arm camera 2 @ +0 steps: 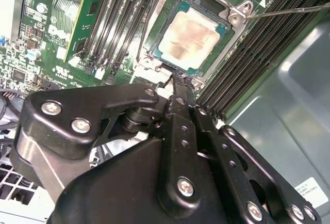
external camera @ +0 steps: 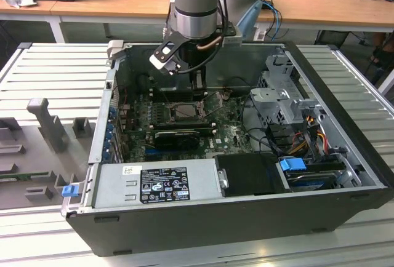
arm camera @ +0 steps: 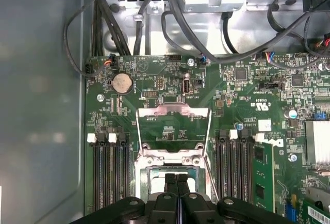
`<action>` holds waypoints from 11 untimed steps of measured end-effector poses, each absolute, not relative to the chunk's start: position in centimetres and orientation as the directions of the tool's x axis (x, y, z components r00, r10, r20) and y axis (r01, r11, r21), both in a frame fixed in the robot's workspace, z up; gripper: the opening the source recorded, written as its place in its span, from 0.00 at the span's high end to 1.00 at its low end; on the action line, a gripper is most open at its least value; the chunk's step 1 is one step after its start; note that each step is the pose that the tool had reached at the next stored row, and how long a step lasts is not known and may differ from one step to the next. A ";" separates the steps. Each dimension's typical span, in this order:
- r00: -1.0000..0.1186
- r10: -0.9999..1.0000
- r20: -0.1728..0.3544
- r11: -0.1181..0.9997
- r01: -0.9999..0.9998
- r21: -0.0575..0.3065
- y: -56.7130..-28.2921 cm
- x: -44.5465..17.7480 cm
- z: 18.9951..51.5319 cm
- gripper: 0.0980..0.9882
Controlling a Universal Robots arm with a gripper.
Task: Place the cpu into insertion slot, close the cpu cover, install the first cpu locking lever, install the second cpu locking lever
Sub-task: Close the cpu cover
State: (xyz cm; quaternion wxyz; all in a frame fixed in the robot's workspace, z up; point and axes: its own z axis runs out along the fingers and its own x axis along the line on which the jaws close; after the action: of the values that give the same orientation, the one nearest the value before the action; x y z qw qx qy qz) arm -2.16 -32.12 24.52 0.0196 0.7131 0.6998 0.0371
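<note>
We're on the arm (external camera: 194, 8) now: a silver-grey cylinder, smooth and round, with a dark band circling it; a pale blue cap (external camera: 249, 15) shows on the joint behind; under the flange sits a small white-and-black block (external camera: 162, 58), and a coppery cable (external camera: 209, 43) curls beside it; over to the gripper (arm camera 2: 178, 77) in the second wrist view, and it's matt black all over; we've got broad rounded link plates (arm camera 2: 87, 115), slimmer bars (arm camera 2: 232, 162) alongside, all pinned with bright silver screws (arm camera 2: 81, 126); in the first wrist view, two narrow black fingers (arm camera: 170, 182), flat-faced and square at the tips.
</note>
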 end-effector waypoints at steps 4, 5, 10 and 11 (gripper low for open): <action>0.018 1.000 0.025 -0.020 0.997 0.080 -32.1 -2.0 24.5 0.99; 0.018 1.000 0.025 -0.020 0.997 0.080 -32.1 -1.9 24.5 0.99; 0.018 1.000 0.024 -0.020 0.997 0.080 -32.1 -1.8 24.9 0.99; 0.018 1.000 0.024 -0.020 0.997 0.080 -32.1 -1.8 25.2 0.99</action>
State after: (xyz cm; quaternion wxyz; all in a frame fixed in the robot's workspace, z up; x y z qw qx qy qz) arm -1.77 -32.09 25.20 0.0200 0.7131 0.6998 0.0368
